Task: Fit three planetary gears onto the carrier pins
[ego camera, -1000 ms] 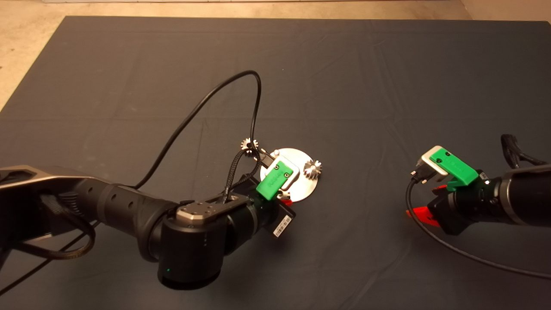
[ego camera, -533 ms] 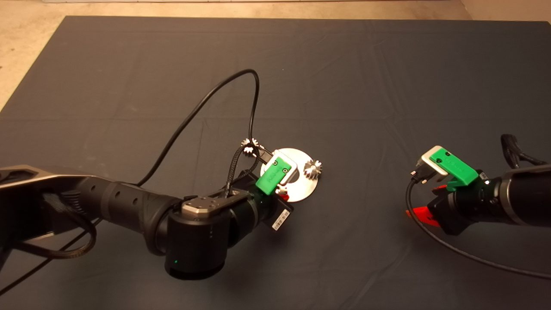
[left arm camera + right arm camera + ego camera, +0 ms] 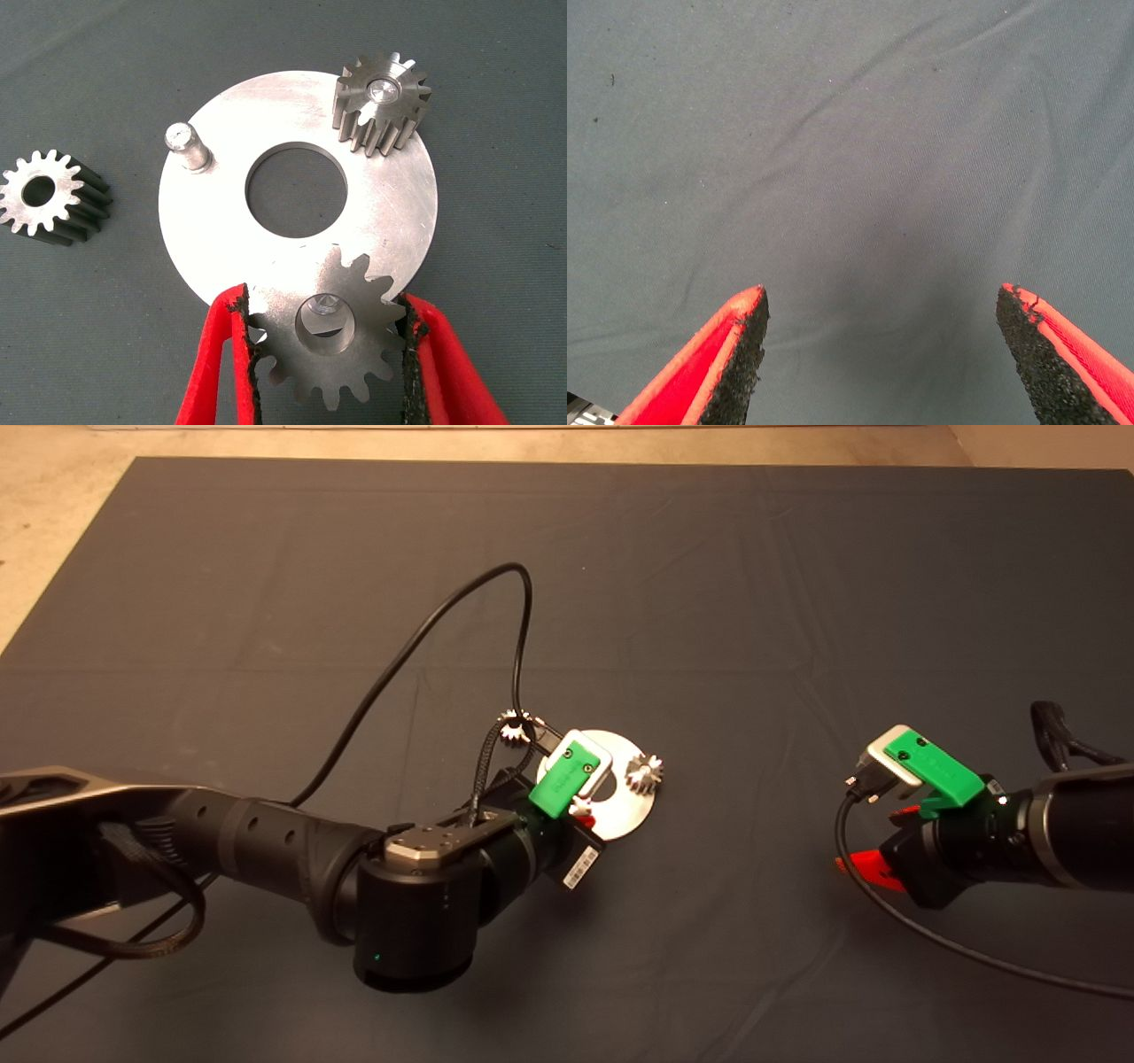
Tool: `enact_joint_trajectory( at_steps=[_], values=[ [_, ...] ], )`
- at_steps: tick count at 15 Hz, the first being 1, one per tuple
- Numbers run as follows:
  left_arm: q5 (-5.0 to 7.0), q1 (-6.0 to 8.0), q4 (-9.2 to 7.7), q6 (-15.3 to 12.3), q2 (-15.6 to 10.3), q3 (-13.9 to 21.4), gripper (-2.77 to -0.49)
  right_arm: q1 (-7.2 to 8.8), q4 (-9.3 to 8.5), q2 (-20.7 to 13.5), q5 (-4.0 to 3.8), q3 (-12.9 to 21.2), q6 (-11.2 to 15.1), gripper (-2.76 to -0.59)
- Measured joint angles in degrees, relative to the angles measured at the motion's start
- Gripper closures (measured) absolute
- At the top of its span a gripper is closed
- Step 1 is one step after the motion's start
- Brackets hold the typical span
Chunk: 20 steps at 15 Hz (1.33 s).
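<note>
The shiny steel disc (image 3: 292, 266) with a large centre hole lies mid-mat, also in the head view (image 3: 625, 815). One planetary gear (image 3: 383, 102) sits on a carrier pin at the disc's far right side (image 3: 644, 771). A bare pin (image 3: 188, 146) stands on the disc. A loose gear (image 3: 46, 195) lies on the mat beside the disc (image 3: 516, 727). My left gripper (image 3: 328, 341) is shut on a third gear (image 3: 330, 341), held over the third pin, whose top shows through the bore. My right gripper (image 3: 881, 341) is open and empty over bare mat at the right (image 3: 873, 850).
The left arm's black cable (image 3: 425, 629) loops over the mat behind the disc and passes by the loose gear. The right arm's cable (image 3: 930, 930) trails along the mat at the lower right. Beige floor (image 3: 53, 505) lies beyond the mat's far and left edges.
My left arm has shifted slightly to the right and forward, carrying its gear over the disc's near edge. The right arm has not moved.
</note>
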<state>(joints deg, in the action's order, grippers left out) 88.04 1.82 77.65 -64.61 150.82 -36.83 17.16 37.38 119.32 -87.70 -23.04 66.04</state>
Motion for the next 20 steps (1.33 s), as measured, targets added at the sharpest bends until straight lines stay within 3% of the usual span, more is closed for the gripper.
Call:
enact_joint_trajectory(
  at_steps=[5, 11, 20],
  values=[
    [0.02, -0.24, 0.73, 0.0, 0.2, -0.3, -0.64, 0.0, 0.0, 0.0, 0.0, 0.0, 0.0, -1.89],
    [0.02, -2.17, 2.6, 0.0, 0.5, -0.6, -0.64, 0.0, 0.0, 0.0, 0.0, 0.0, 0.0, -1.89],
    [-0.09, -2.26, 3.18, 0.1, 1.4, -3.2, -0.63, 0.0, 0.0, -0.2, -0.01, 0.0, 0.0, -1.89]
  ],
)
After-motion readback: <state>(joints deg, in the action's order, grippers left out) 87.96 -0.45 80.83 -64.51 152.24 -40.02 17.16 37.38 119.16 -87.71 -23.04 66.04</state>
